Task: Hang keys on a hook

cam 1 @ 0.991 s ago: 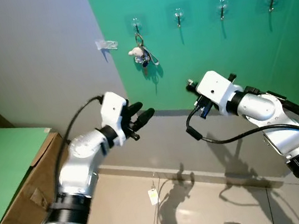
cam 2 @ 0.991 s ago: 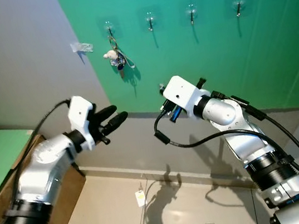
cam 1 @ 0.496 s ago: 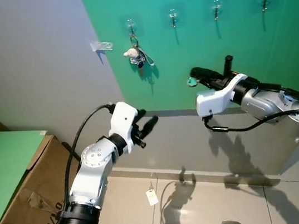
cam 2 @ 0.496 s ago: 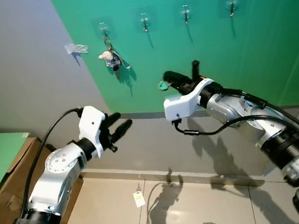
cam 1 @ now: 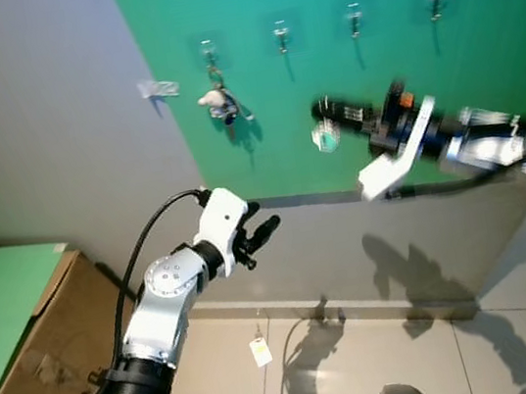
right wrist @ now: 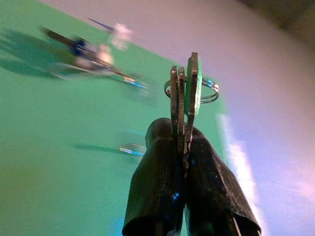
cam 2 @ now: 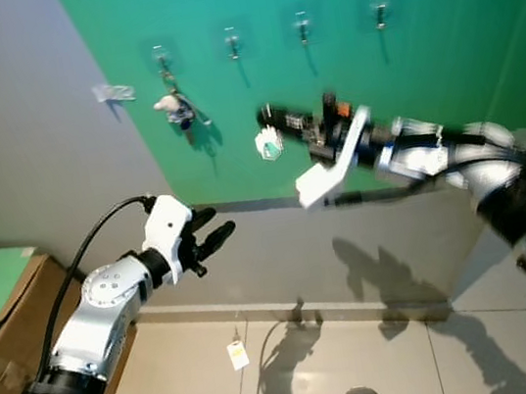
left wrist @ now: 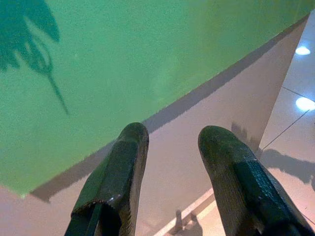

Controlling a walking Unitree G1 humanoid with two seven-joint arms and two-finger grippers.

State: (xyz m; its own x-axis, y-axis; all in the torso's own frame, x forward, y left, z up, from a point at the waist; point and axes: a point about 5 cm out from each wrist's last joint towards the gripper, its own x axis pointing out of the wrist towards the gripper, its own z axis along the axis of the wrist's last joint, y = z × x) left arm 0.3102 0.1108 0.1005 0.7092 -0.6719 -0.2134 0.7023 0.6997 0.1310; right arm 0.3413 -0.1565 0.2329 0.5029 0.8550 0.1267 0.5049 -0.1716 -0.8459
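Four clear hooks line the green wall; the leftmost hook [cam 1: 208, 47] carries a key bunch with a white charm [cam 1: 219, 99]. The second hook [cam 1: 280, 28] is bare. My right gripper [cam 1: 325, 110] is stretched toward the wall below that hook, blurred, and shut on a set of keys with a green tag [cam 1: 324, 135]. In the right wrist view the keys [right wrist: 184, 93] stand pinched between the fingertips, with their ring [right wrist: 206, 91] sticking out. My left gripper [cam 1: 264, 230] hovers lower, in front of the grey skirting, open with nothing in it [left wrist: 170, 142].
A cardboard box with a green top [cam 1: 5, 325] stands at the left. A small white tag [cam 1: 259, 351] lies on the tiled floor. A clear clip [cam 1: 158, 89] sticks to the grey wall left of the hooks.
My right arm has swung up and reached out toward the wall, carrying the keys to just below the second hook. The camera has shifted; the left arm has hardly moved.
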